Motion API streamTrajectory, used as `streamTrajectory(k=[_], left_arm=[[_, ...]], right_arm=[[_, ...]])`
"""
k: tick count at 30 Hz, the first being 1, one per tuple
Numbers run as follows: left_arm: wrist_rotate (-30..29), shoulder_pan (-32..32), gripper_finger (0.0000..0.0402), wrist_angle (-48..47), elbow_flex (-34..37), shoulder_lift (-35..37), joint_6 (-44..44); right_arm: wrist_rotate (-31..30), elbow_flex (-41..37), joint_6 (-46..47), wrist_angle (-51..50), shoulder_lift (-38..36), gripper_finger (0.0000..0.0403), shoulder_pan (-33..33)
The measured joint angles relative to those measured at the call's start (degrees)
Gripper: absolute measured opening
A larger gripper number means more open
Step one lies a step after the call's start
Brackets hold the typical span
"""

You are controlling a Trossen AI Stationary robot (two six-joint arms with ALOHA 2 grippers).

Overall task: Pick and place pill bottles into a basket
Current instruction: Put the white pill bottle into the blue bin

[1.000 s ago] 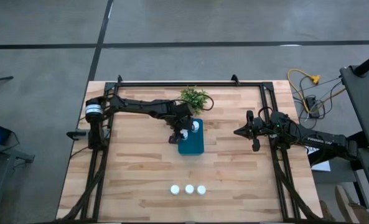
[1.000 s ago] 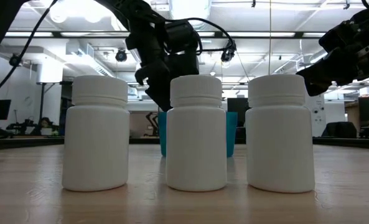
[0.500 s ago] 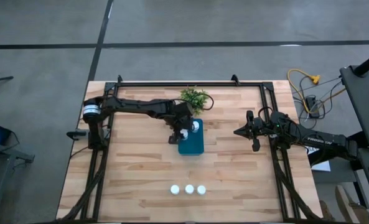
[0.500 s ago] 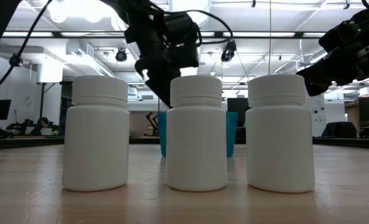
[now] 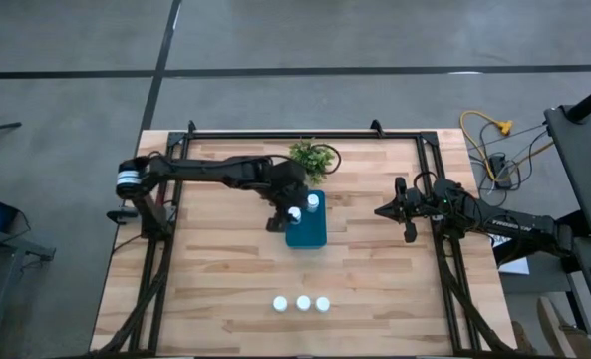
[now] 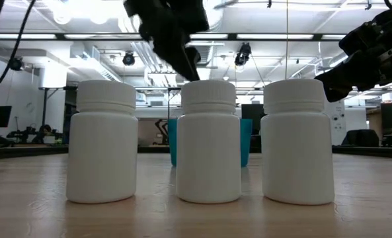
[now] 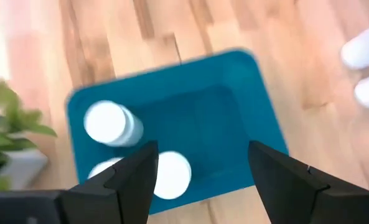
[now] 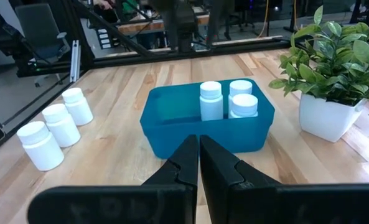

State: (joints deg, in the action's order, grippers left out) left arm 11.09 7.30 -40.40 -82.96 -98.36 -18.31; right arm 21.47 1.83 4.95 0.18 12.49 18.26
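The teal basket point(image 5: 307, 237) stands on its base at the table's middle, next to a potted plant point(image 5: 312, 157). Three white pill bottles stand upright inside it point(image 8: 211, 99) point(image 8: 240, 88) point(image 8: 244, 106), crowded at the end nearest the plant. Three more pill bottles point(image 5: 280, 303) point(image 5: 302, 303) point(image 5: 323, 303) stand in a row near the front edge. My left gripper point(image 7: 200, 180) hovers open and empty above the basket's left part point(image 7: 234, 112). My right gripper point(image 8: 198, 162) waits shut at the table's right side, pointing toward the basket.
A black metal frame point(image 5: 430, 160) runs around the table's edges. The plant's white pot point(image 8: 327, 121) stands just beyond the basket's far end. Bare wood point(image 5: 215, 269) lies between the basket and the front row of bottles point(image 6: 209, 149).
My left gripper has risen from just over the basket to well above it, drifting slightly toward the table's left edge, and has stayed open and empty. The bottles in the basket have kept still.
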Motion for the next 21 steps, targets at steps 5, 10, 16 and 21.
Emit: streamTrajectory(k=[5, 10, 16, 21], left_arm=[[0.70, -1.28, 0.0231, 1.19, 0.07, 4.13, 0.03], [0.73, -2.32, 0.0231, 1.90, 0.88, 7.69, 1.23], [-7.71, -3.27, 0.0231, 2.40, 2.93, 11.15, 4.53], [-10.54, -3.75, 0.0231, 2.63, 4.03, 13.55, 5.97]], right_arm=[[0.00, 0.00, 0.06, 0.05, 0.00, 0.0008, -0.01], [0.00, 0.00, 0.38, 0.05, -0.02, 0.0008, 0.00], [-0.04, 0.00, 0.64, 0.12, -0.02, 0.0008, 0.00], [-0.20, 0.00, 0.63, 0.14, -0.04, 0.0009, -0.02]])
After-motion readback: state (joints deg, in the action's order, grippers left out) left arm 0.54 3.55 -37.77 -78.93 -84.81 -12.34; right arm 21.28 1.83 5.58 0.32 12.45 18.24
